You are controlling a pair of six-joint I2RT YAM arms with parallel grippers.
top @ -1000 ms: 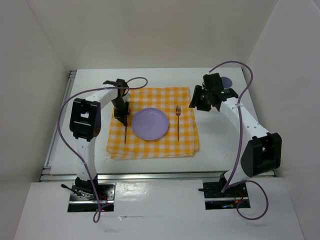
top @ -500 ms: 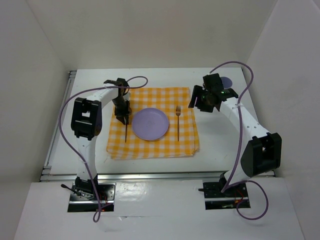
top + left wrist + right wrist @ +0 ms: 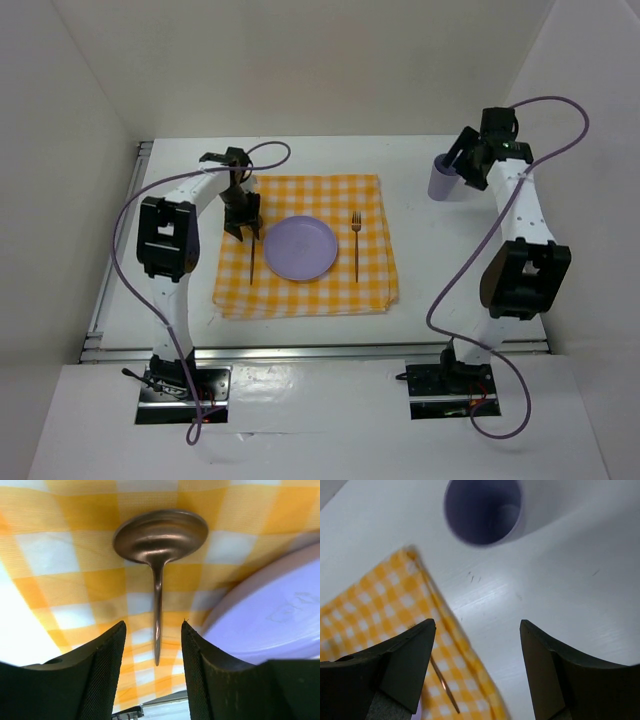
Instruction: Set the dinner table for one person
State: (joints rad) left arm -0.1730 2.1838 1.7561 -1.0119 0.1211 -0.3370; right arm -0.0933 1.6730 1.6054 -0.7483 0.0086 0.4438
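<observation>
On white dinner table (image 3: 440, 260): checked cloth (image 3: 300, 295), white walls (image 3: 300, 60) around.

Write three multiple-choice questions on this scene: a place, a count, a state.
1. Where on the yellow-and-white checked cloth lies the round lilac plate? A. left edge B. middle C. far-right corner
2. How many metal utensils lie on it? A. five B. three C. two
3. How is the left pincer? A. open above the slim metal spoon B. shut on that spoon C. shut on the plate
1 B, cloth shows all round it; 2 C, only the spoon and a slim metal fork; 3 A, its jaws stand apart, the spoon lying free.
</observation>
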